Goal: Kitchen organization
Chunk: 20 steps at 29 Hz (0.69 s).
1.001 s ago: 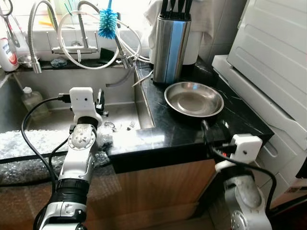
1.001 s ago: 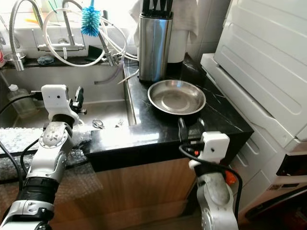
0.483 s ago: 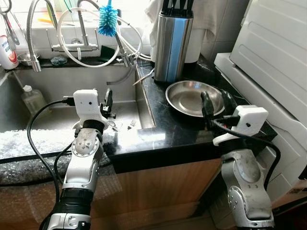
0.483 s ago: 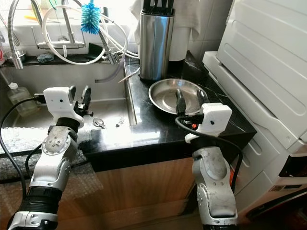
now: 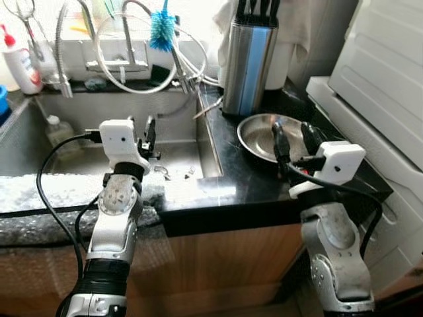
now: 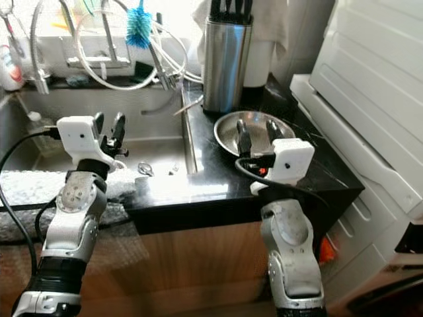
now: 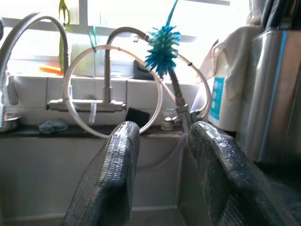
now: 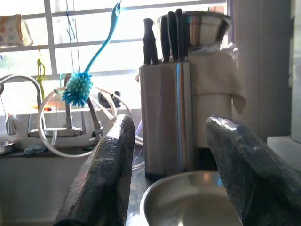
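In the left eye view, the right end effector hangs with fingers spread wide and empty over the near rim of the steel pan, which sits on the black bench just in front of the knife block. The step in hand looks like an approach to the pan; the next move probably calls for lowering one finger inside the rim and one outside before closing. The left end effector is raised over the sink, left of the pan, fingers parted a little and holding nothing.

In the right eye view, room is tight: the white appliance rises right of the pan, the knife block stands close behind it, and the bench edge drops to the sink on the pan's left. Small utensils lie on the sink floor. The freest path is likely straight up and toward the robot.

The left wrist view looks past both fingers to the tap and a blue bottle brush left of the knife block.

The right wrist view frames the pan's rim between the fingers, the knife block directly behind it.
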### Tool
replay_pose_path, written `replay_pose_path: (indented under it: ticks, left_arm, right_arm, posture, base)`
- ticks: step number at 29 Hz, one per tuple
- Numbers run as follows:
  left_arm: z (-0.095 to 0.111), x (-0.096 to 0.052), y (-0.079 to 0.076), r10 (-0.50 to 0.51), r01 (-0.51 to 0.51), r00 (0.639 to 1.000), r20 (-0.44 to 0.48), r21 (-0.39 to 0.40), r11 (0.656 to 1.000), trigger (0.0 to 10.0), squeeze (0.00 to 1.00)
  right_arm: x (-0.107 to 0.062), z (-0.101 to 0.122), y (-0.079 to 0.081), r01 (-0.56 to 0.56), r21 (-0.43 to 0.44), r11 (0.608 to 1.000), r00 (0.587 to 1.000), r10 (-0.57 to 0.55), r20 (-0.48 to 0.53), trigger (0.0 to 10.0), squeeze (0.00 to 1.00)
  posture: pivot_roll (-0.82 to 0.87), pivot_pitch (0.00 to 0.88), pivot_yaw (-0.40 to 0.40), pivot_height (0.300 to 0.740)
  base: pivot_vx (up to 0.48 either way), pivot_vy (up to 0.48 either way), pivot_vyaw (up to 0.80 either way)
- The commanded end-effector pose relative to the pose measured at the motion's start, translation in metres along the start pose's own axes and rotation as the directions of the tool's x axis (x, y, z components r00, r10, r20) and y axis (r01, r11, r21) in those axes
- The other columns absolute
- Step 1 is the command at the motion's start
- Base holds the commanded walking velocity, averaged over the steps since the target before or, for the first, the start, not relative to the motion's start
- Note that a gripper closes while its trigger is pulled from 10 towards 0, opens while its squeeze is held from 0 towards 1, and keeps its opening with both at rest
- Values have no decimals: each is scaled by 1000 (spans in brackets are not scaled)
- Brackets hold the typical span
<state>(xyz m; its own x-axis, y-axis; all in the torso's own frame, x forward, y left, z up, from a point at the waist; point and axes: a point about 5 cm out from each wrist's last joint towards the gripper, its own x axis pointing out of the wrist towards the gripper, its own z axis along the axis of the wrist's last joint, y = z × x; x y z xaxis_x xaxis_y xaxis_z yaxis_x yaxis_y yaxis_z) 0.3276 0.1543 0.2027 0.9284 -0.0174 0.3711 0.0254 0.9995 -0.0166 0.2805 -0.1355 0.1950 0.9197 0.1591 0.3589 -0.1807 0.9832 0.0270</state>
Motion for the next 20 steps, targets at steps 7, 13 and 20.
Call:
replay_pose_path:
  ticks: [7, 13, 20]
  left_arm:
    - [6, 5, -4, -16, 16, 1000, 11, -23, 1000, 10000, 0]
    - [7, 7, -4, -16, 16, 1000, 11, -25, 1000, 10000, 0]
    - [10, 10, -6, -10, 11, 1000, 24, -33, 999, 10000, 0]
  right_arm:
    - [1, 5, 1, -1, 3, 1000, 1000, 1, 15, 10000, 0]
    - [3, 5, 1, 0, 1, 1000, 1000, 0, 13, 10000, 0]
    - [5, 7, 1, -3, -3, 1000, 1000, 3, 13, 10000, 0]
  posture:
    - [-149, 0, -30, 740]
    - [-149, 0, -30, 740]
    - [-152, 0, -37, 740]
  base:
    - [269, 0, 383]
    - [276, 0, 0]
    - [241, 0, 0]
